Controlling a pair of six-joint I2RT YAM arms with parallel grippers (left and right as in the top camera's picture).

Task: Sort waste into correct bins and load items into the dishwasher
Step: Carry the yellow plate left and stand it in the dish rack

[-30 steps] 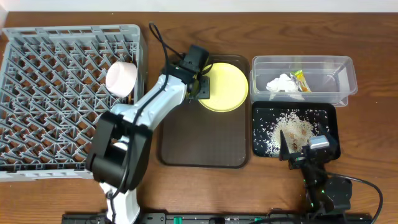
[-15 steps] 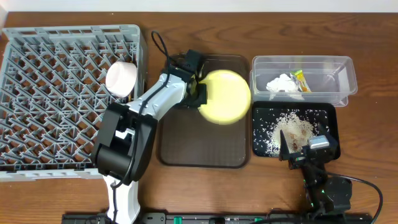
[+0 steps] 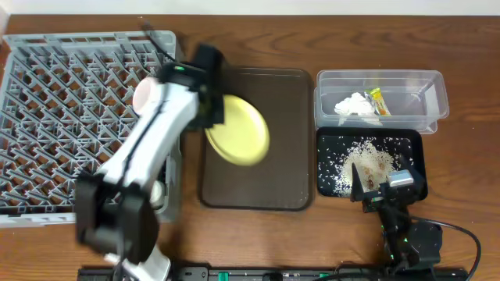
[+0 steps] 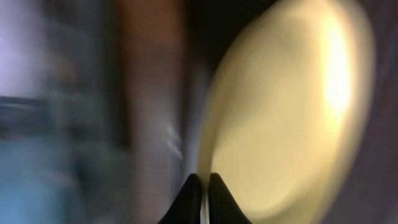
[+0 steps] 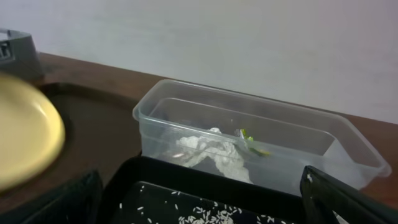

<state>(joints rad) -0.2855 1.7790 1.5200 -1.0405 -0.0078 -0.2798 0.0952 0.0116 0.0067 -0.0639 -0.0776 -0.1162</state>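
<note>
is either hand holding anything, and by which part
The left hand pinches the pale yellow plate by its rim. The right hand is open and holds nothing.

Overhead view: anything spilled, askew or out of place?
Only the yellow plate: it hangs tilted above the brown tray, pinched at its rim by the left end effector, so it looks carried rather than dropped. Rice lies inside the black tray; tissue and wrapper are in the clear tub. No spill visible.
</note>
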